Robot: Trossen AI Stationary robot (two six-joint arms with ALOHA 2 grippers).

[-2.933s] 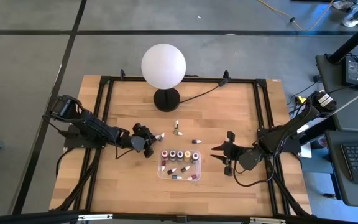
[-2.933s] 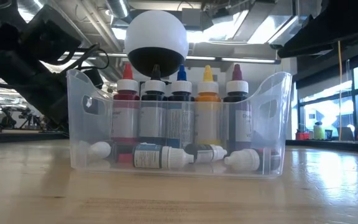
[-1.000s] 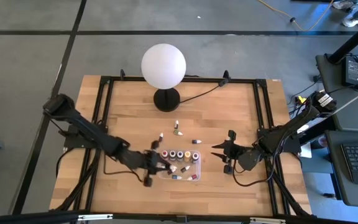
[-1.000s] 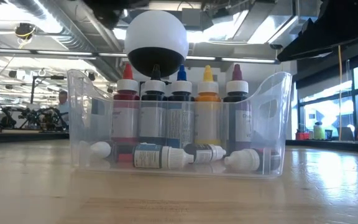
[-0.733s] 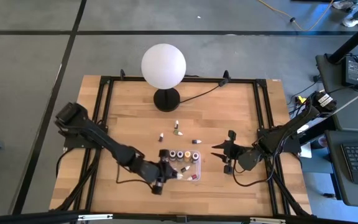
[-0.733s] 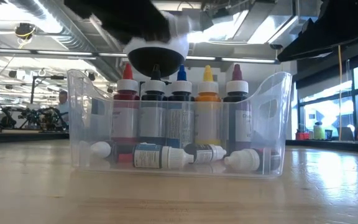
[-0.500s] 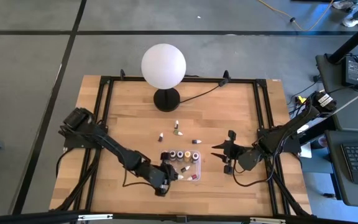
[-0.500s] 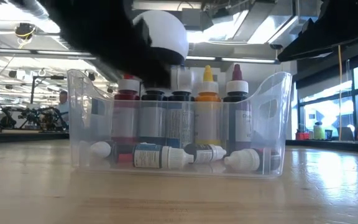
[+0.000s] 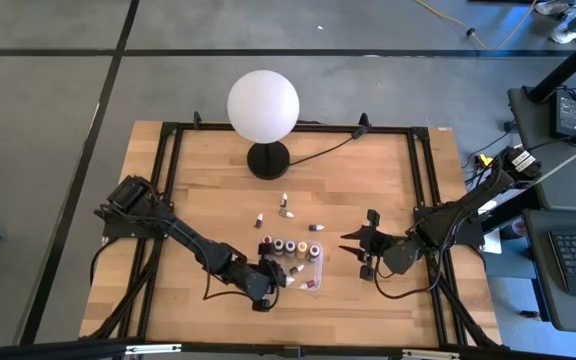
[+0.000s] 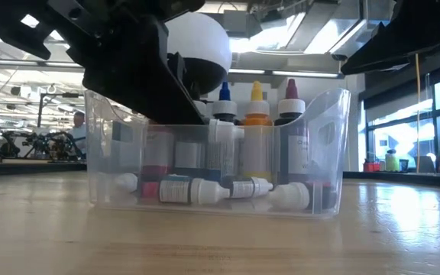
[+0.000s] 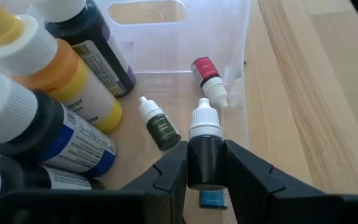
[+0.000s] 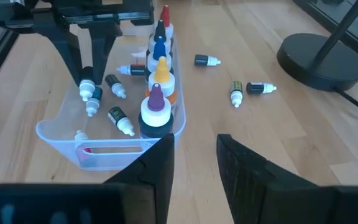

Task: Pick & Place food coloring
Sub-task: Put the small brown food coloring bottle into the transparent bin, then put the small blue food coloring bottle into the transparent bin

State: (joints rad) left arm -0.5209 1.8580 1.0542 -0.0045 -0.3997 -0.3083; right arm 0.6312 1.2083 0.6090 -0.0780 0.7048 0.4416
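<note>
Wooden tabletop (image 9: 368, 190) carries a clear tray (image 9: 317, 270). Above it, the left gripper (image 11: 205, 163) pinches a dark food coloring bottle (image 11: 204, 149). Farther right, the right gripper (image 9: 356, 250) waits, fingers slightly parted and empty.

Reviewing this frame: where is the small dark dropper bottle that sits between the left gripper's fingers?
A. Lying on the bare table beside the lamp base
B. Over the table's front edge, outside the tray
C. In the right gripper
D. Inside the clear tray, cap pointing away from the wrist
D: the left wrist view shows the dark dropper bottle between the left gripper fingers, over the clear tray floor among other bottles.
</note>
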